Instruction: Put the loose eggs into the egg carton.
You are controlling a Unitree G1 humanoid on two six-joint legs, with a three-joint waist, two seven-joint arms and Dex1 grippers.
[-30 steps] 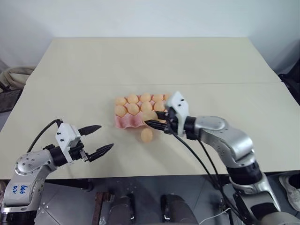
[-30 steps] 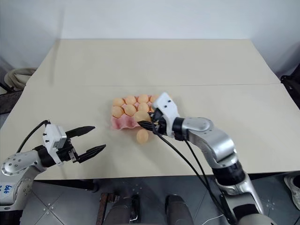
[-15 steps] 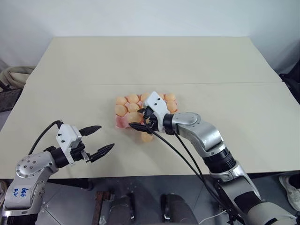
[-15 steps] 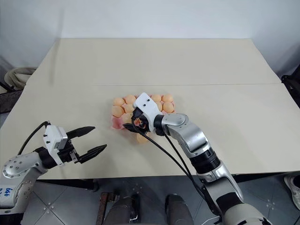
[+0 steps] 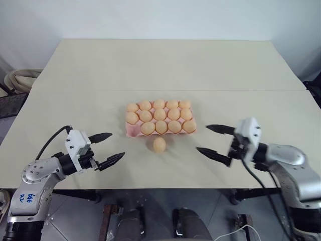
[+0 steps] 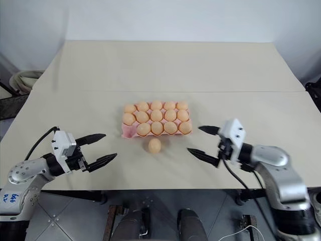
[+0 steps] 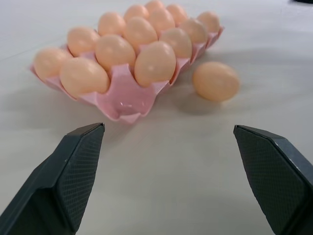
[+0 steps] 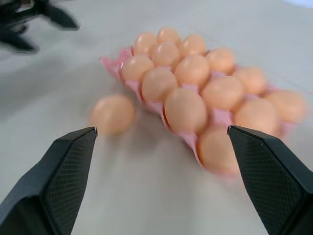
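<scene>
The pink egg carton (image 5: 131, 131) sits mid-table with several eggs in its cups; its near-left corner cup (image 7: 128, 102) is bare. One loose egg (image 5: 159, 144) lies on the table just in front of the carton, also seen as the egg (image 7: 215, 81) and the egg (image 8: 112, 113) in the wrist views. My left gripper (image 5: 117, 144) hovers open left of the egg, holding nothing. To the egg's right, well apart from it, my right gripper (image 5: 202, 138) is open and empty.
The beige table (image 5: 160, 70) has a seam running across behind the carton. Its front edge lies close below both grippers. Black cables trail from each wrist. A coiled hose (image 5: 20, 78) lies on the floor off the table's left side.
My right gripper, shut on an egg over the carton's front row, has opened, left the egg there and swung back to the right. The left gripper has stayed put.
</scene>
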